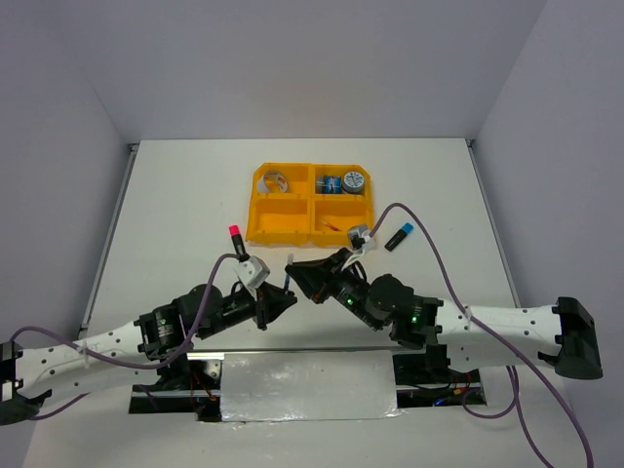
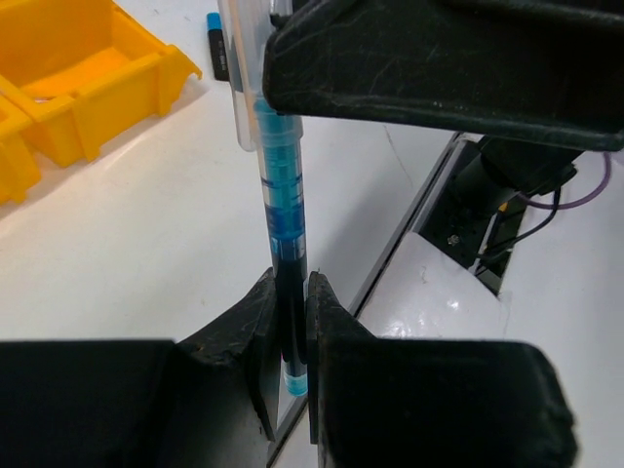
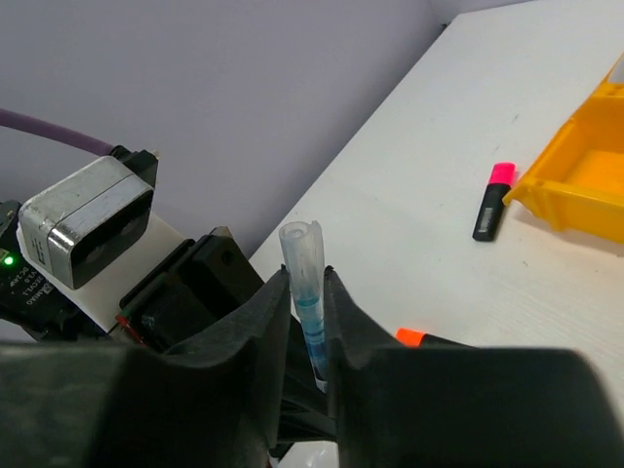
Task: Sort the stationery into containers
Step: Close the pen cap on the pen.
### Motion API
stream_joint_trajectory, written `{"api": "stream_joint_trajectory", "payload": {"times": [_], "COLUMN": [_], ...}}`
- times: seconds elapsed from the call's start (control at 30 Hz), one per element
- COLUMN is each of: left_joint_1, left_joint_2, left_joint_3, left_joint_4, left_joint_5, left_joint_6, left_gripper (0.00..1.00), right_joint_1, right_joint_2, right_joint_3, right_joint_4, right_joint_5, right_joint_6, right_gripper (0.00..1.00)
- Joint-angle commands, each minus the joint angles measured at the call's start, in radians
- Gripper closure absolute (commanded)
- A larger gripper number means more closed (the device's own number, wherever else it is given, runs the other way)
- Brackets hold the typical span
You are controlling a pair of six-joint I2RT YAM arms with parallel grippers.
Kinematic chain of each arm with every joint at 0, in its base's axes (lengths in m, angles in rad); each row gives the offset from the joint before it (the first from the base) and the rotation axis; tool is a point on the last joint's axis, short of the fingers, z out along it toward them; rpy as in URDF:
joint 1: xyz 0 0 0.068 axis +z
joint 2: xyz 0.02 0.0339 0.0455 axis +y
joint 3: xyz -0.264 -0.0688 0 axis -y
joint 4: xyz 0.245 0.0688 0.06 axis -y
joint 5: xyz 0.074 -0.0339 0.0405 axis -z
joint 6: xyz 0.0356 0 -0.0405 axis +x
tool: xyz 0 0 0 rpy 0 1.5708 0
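One pink-capped marker [image 1: 235, 235] lies left of centre, its cap toward the far edge. Near the middle of the near edge, the left gripper [image 2: 290, 302] and the right gripper [image 3: 307, 288] each pinch the single blue pen [image 2: 281, 195]. Its long axis runs between them, clear-capped end past the right fingers. Barrel markings are unreadable. One orange-capped marker [image 3: 409, 337] peeks out beside them. One orange tray [image 1: 312, 195] with four compartments sits toward the far edge. One blue-capped marker [image 1: 400, 237] lies off its right near corner.

The left arm [image 1: 107, 341] and right arm [image 1: 507, 327] are white with black joints. Purple cables [image 1: 439, 263] trail behind the black left tool [image 1: 287, 297] and right tool [image 1: 294, 270].
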Motion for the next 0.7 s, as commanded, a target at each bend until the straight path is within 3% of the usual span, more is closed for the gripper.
{"api": "stream_joint_trajectory", "payload": {"times": [0.0, 0.17, 0.33, 0.43, 0.47, 0.57, 0.6, 0.67], "left_joint_1": [-0.001, -0.003, -0.004, -0.004, -0.006, -0.004, -0.004, -0.004], "left_joint_2": [0.012, 0.031, 0.031, 0.031, 0.032, 0.037, 0.040, 0.048], "left_joint_3": [0.002, -0.035, -0.046, -0.040, -0.040, -0.029, -0.028, -0.015], "left_joint_4": [0.279, 0.327, 0.345, 0.336, 0.334, 0.321, 0.318, 0.304], "left_joint_5": [0.095, 0.126, 0.123, 0.115, 0.111, 0.097, 0.094, 0.078], "left_joint_6": [-0.012, -0.037, -0.046, -0.048, -0.048, -0.054, -0.055, -0.066], "left_gripper": [1.00, 1.00, 1.00, 1.00, 1.00, 1.00, 1.00, 0.88], "right_joint_1": [0.047, 0.046, 0.047, 0.046, 0.047, 0.047, 0.044, 0.046], "right_joint_2": [0.027, 0.047, 0.058, 0.044, 0.040, 0.026, 0.021, 0.018], "right_joint_3": [0.021, 0.039, 0.054, 0.047, 0.044, 0.033, 0.028, 0.027], "right_joint_4": [-0.120, -0.116, -0.120, -0.109, -0.102, -0.094, -0.091, -0.082], "right_joint_5": [-0.126, -0.125, -0.122, -0.122, -0.122, -0.119, -0.120, -0.129], "right_joint_6": [0.007, 0.004, 0.001, -0.003, -0.004, 0.000, 0.001, -0.004], "right_gripper": [0.72, 0.60, 0.60, 0.72, 0.82, 1.00, 1.00, 1.00]}}
